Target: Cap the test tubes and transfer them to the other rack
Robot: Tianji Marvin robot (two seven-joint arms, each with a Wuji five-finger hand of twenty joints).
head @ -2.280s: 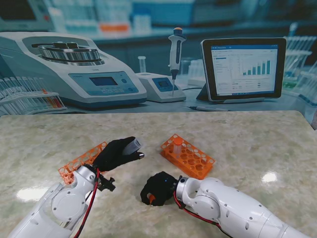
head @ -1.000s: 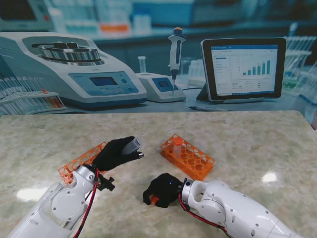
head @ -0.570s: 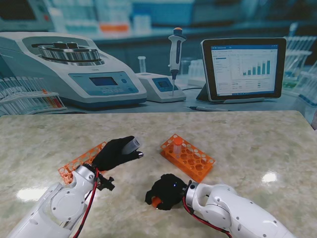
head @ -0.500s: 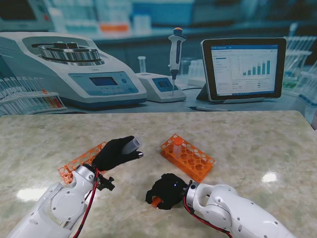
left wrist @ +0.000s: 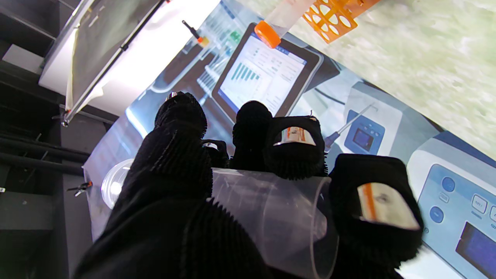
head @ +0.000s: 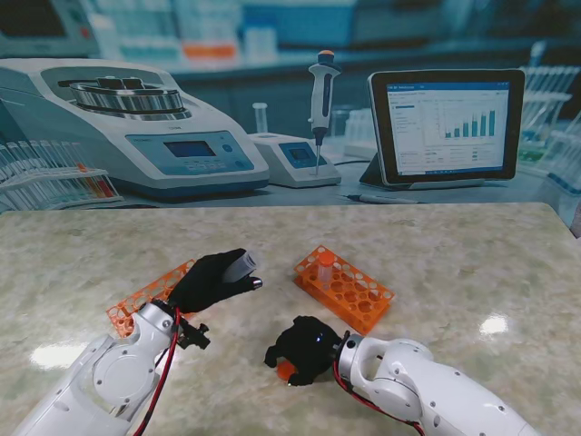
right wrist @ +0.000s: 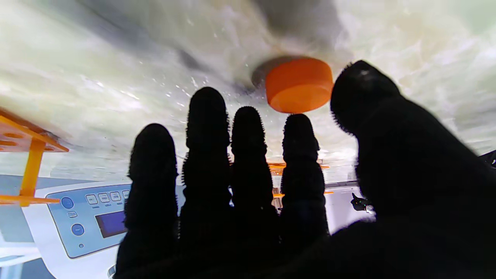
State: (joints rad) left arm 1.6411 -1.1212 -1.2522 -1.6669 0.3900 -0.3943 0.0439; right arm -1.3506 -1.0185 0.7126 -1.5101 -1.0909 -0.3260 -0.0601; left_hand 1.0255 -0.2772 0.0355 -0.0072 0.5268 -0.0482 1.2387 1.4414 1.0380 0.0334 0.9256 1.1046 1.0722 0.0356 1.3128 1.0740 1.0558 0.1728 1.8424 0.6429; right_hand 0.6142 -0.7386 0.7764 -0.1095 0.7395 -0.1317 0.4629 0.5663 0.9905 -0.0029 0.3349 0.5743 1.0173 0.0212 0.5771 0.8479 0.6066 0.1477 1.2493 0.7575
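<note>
**Q:** What has moved?

**Me:** Mostly my right arm. Against the earlier stand pictures, my right hand [head: 301,349] has slid a little toward the frame's right and rolled over the orange cap [head: 286,370], which now peeks out at the hand's lower left edge. My left hand [head: 213,280] has kept its place, left of centre.

**Q:** What are your fingers doing?

**Me:** My left fingers [left wrist: 176,155] are wrapped round the clear test tube [left wrist: 271,217], open and uncapped. My right fingers [right wrist: 207,128] are part open and curved down over the table top [right wrist: 97,69]; the cap [right wrist: 299,84] lies loose on the table, flat side down I judge, just past my fingertips and beside the thumb [right wrist: 364,97]. I hold nothing there yet.

**Q:** Which relation decides the next move?

**Me:** Cap to right fingertips. It sits between thumb and nearest finger, so I judge closing those two on it is what is called for. The held tube's long axis [head: 241,265] runs up and to the frame's right, its mouth pointing toward the right-hand rack [head: 345,287].

**Q:** Room to work?

**Me:** Bare table lies between the hands. The right rack, with one capped tube [head: 325,265] standing in it, is above my right hand; the other rack [head: 145,296] lies beneath my left wrist. Lifting the cap toward upper left looks unobstructed.
</note>
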